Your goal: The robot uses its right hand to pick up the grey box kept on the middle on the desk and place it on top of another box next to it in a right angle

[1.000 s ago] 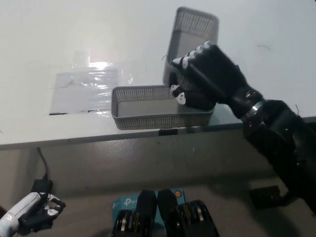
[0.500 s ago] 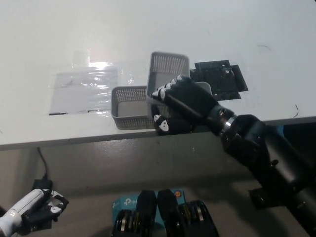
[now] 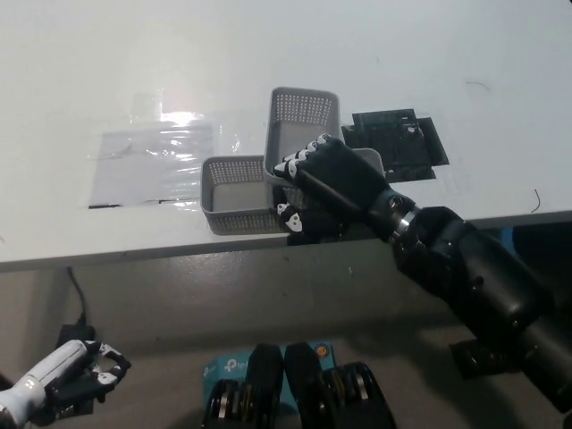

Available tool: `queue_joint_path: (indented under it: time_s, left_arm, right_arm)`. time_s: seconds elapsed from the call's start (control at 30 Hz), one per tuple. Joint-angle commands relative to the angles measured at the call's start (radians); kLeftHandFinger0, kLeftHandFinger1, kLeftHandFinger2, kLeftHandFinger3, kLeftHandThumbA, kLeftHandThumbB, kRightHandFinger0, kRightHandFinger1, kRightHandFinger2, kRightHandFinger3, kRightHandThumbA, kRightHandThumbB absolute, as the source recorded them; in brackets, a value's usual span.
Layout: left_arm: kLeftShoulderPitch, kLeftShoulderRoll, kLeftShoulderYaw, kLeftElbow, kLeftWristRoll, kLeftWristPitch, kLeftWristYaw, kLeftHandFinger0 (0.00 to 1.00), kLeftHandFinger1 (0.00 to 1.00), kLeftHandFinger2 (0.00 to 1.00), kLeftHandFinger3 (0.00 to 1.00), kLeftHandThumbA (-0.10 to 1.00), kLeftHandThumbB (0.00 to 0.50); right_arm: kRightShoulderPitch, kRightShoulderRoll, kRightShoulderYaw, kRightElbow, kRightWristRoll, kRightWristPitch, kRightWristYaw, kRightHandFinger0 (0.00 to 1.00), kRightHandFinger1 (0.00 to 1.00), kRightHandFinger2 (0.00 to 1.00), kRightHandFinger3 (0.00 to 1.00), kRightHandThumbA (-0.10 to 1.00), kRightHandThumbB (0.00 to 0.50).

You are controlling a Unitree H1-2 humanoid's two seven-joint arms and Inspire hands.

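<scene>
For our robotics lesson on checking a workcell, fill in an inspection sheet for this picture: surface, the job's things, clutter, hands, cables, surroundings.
Surface: white desk, with a clear plastic sheet lying flat at its left.
Job's things: upper grey box is held up over the lower grey box at the desk's front edge.
Clutter: flat black part right of the boxes.
Hands: black right hand is shut on the upper grey box; white left hand rests low, below the desk, grip unclear.
Cables: dark cable hangs under the desk's left.
Surroundings: teal carton on the floor.
</scene>
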State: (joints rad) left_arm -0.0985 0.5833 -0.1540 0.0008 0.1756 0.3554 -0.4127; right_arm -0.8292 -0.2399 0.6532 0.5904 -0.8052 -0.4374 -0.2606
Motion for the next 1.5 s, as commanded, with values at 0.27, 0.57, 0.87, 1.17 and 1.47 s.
queue_joint_path:
  time_s: [0.27,0.57,0.87,1.17,1.47]
  left_arm:
    - [-0.019,0.025,0.011,-0.008,0.011,0.015,-0.008,0.23,0.12,0.25,0.58,0.58,0.138]
    - [-0.020,0.024,0.014,-0.007,0.005,0.022,-0.012,0.22,0.12,0.23,0.57,0.56,0.134]
    - [0.000,0.013,0.020,0.001,-0.010,-0.011,-0.005,0.20,0.06,0.18,0.54,0.54,0.134]
    - [0.006,0.011,0.030,-0.007,-0.014,-0.018,0.000,0.16,0.03,0.14,0.52,0.55,0.153]
    - [0.006,0.007,0.028,0.005,-0.021,-0.033,-0.003,0.17,0.02,0.13,0.52,0.54,0.147]
  right_arm:
    - [0.010,-0.056,0.036,-0.142,0.068,-0.033,-0.023,0.00,0.12,0.47,0.42,-0.10,0.228]
    - [0.059,-0.033,0.005,-0.217,0.059,-0.032,0.022,0.00,0.01,0.25,0.51,-0.10,0.182]
    - [0.056,-0.060,-0.045,-0.307,-0.145,0.199,0.153,1.00,1.00,1.00,1.00,0.93,0.488]
    - [0.050,-0.073,-0.076,-0.307,-0.153,0.197,0.193,1.00,1.00,1.00,1.00,0.90,0.470]
    - [0.081,-0.073,-0.089,-0.335,-0.134,0.180,0.235,1.00,1.00,1.00,1.00,0.79,0.443]
